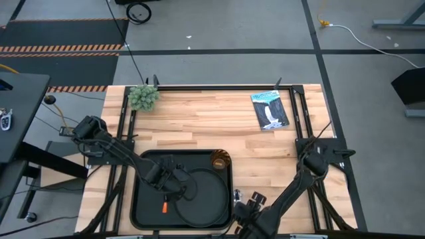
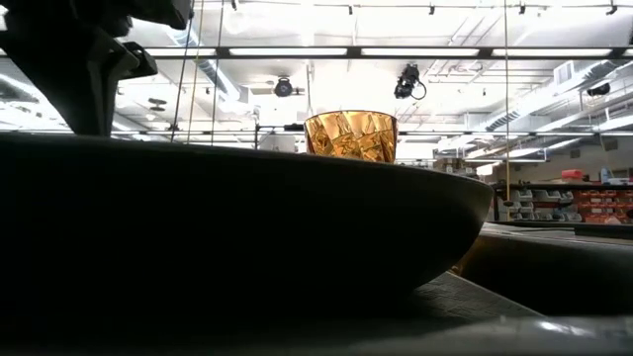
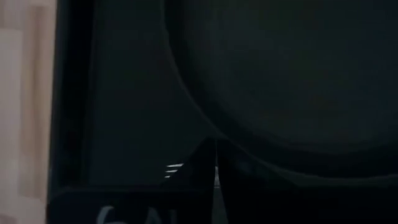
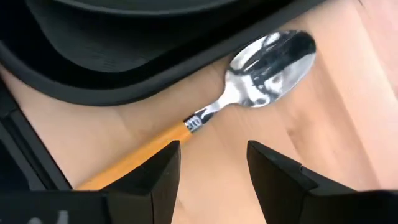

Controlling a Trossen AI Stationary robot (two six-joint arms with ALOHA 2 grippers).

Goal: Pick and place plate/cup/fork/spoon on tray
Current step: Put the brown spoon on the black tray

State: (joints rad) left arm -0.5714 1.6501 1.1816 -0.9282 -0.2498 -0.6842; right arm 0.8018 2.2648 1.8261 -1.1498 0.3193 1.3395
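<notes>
Spoon pickup underway: right gripper, jaws spread, hovers over its handle on the table; next, descend and close.

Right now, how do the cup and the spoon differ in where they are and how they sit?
The cup stands upright inside the tray, at a far corner; the spoon lies flat on the wood just outside the tray's rim. The open right gripper hovers over the spoon's orange handle; nothing is near the cup.

Black rectangular tray holding the round black plate; amber cup upright in its corner; orange-handled spoon lying on the bench just beside the tray.
</notes>
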